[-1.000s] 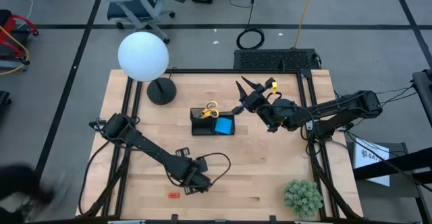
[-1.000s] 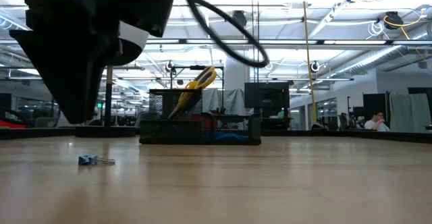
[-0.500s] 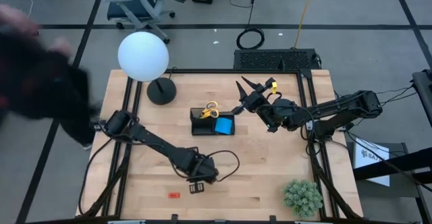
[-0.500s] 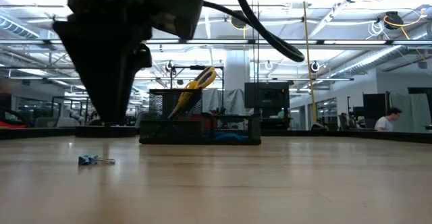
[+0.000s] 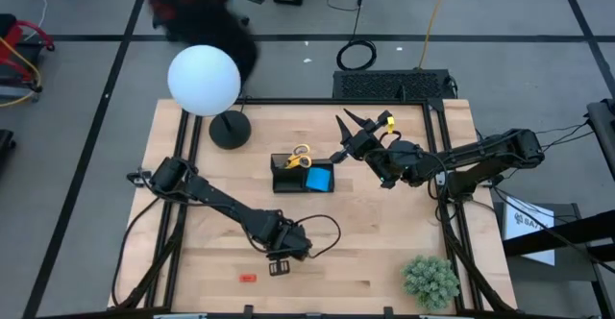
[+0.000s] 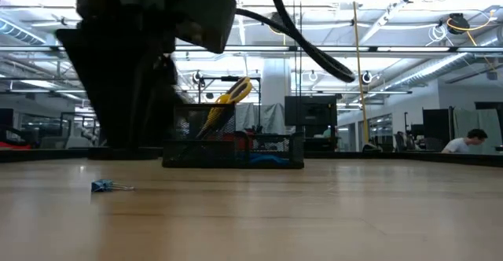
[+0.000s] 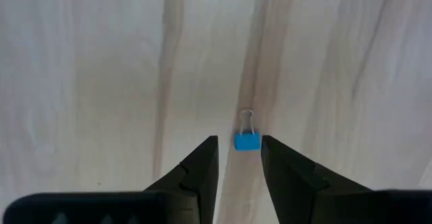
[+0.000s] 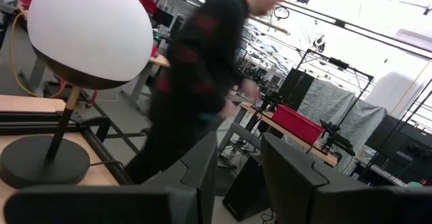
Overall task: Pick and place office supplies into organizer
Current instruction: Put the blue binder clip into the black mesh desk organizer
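Observation:
A small blue binder clip (image 7: 247, 141) lies flat on the wooden table near its front edge, with its wire handles toward the right side. It also shows in the low view (image 6: 106, 186). My left gripper (image 7: 239, 143) points straight down over it, open, with one fingertip on either side and touching nothing. The black organizer (image 5: 303, 176) stands mid-table and holds yellow-handled scissors (image 5: 301, 155) upright and a blue pad (image 5: 320, 179). A tiny red piece (image 5: 247, 279) lies near the front edge. My right gripper (image 5: 341, 136) hangs raised to the right of the organizer, open, with nothing between its fingers.
A lamp with a white globe (image 5: 204, 81) and a black round base (image 5: 230, 129) stands at the far left. A green plant ball (image 5: 430, 281) sits at the near right corner. A person (image 8: 202, 69) walks past beyond the far left corner.
My left gripper has shifted a little toward the table's right edge and rolled about its downward axis, staying open and low over the table. A person has walked around the table's left side to its far side. The right arm has kept still.

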Controlling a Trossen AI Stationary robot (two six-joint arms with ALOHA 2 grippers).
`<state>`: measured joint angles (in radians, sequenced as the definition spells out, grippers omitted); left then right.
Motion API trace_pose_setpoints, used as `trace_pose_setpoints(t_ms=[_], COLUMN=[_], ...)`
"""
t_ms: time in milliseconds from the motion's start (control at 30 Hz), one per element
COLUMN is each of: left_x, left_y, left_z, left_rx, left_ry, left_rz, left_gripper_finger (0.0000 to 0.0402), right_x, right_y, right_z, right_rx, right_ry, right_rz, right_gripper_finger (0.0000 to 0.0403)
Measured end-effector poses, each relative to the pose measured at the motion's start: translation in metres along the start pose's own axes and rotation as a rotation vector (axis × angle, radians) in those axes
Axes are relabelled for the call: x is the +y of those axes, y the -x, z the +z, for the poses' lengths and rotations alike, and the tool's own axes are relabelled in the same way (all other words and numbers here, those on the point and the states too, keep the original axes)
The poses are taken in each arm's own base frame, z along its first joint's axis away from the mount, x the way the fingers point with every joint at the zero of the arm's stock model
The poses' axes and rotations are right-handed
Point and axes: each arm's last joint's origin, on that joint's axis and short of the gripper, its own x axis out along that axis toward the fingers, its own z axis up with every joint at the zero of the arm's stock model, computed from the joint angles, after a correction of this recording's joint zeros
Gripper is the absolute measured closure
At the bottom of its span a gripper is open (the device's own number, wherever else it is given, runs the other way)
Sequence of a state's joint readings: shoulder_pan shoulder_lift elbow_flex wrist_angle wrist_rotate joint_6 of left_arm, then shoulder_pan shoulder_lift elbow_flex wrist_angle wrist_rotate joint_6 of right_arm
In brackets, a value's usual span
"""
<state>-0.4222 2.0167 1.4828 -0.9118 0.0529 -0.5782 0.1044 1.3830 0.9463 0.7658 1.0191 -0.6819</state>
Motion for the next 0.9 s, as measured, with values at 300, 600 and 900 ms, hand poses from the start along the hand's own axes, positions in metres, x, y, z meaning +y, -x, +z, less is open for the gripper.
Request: trace_pose_setpoints(t_ms=[300,600,900], left_x=[0.004,0.001,-0.001], left_y=[-0.016,-0.019,-0.019], left_z=[-0.010,-0.008,-0.005], left_rx=[0.047,0.029,-0.001], left_ry=[0.013,-0.008,-0.031], left_rz=[-0.022,-0.078,-0.094], left_gripper_finger=[0.0282,0.0282,0.0282], right_x=[0.000,0.000,0.000], right_y=[0.000,0.000,0.000], right_z=[0.000,0.000,0.000], right_rx=[0.000,0.000,0.000], right_ry=[0.000,0.000,0.000], right_rz=[0.000,0.000,0.000], right_gripper_finger=[0.0298,0.0298,0.0298])
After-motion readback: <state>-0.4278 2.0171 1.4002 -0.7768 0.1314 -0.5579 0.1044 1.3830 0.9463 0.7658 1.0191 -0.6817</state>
